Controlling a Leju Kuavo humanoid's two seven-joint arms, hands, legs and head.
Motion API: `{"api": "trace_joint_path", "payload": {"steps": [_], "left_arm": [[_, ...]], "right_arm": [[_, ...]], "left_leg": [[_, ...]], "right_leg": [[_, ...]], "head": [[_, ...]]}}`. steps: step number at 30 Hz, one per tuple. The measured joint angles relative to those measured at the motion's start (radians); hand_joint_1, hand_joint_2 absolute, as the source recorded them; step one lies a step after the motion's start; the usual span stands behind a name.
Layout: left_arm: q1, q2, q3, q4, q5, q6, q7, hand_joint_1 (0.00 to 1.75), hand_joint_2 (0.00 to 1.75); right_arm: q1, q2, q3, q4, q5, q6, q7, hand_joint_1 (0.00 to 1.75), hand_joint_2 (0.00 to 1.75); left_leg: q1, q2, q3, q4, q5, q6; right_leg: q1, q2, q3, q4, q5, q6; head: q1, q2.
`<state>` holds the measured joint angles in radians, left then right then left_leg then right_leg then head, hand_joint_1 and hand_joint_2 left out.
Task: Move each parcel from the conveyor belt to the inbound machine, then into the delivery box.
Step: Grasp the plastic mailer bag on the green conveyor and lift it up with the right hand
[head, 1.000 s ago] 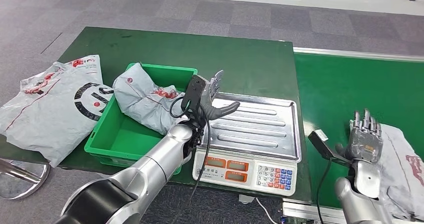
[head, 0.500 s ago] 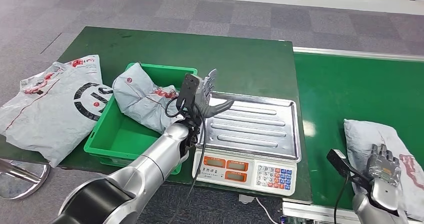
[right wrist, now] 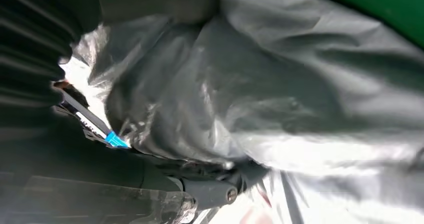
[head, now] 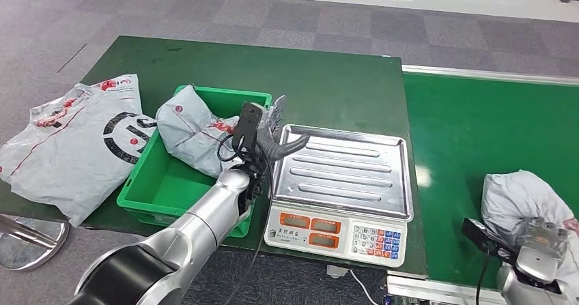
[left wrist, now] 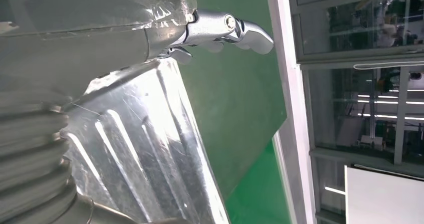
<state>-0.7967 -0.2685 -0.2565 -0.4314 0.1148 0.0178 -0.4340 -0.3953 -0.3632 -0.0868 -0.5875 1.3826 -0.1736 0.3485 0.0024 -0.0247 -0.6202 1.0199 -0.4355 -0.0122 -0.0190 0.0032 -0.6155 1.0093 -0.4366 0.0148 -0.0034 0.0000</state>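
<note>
Right robot hand (head: 541, 245) is down on the grey parcel (head: 520, 199) at the near end of the belt (head: 478, 127), fingers dug into the plastic and clamped on it; the right wrist view shows crumpled film bunched against the palm. Parcel is on the belt, well apart from the scale (head: 341, 185). Left robot hand (head: 273, 131) hovers over the gap between the scale's steel tray (head: 355, 168) and the green bin (head: 179, 182), fingers apart, holding nothing, thumb sticking out over the tray's corner. One grey parcel (head: 194, 134) lies in the bin, draped against its far-left wall. Two more bags (head: 72, 141) lie flat on the green surface (head: 321, 86) left of the bin, one hanging over the edge.
</note>
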Motion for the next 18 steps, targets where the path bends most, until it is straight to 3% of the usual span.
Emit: {"api": "trace_joint_path", "payload": {"steps": [11, 18], "left_arm": [[0.043, 0.031, 0.008, -0.042, 0.000, 0.013, -0.013, 0.00, 1.75], [0.056, 0.046, 0.012, -0.065, -0.007, 0.026, -0.025, 0.00, 1.75]], "right_arm": [[-0.073, 0.026, 0.019, 0.016, -0.015, -0.032, -0.043, 1.75, 1.75], [-0.151, 0.076, 0.019, 0.020, -0.109, -0.252, -0.183, 1.75, 1.75]], "left_leg": [[0.000, 0.001, 0.000, 0.000, 0.000, 0.000], [0.000, 0.002, 0.000, -0.001, 0.001, -0.001]], "right_leg": [[0.000, 0.001, 0.000, 0.000, 0.000, 0.000], [0.000, 0.002, -0.001, 0.001, 0.001, -0.001]], "head": [[0.000, 0.000], [0.000, 0.000]]}}
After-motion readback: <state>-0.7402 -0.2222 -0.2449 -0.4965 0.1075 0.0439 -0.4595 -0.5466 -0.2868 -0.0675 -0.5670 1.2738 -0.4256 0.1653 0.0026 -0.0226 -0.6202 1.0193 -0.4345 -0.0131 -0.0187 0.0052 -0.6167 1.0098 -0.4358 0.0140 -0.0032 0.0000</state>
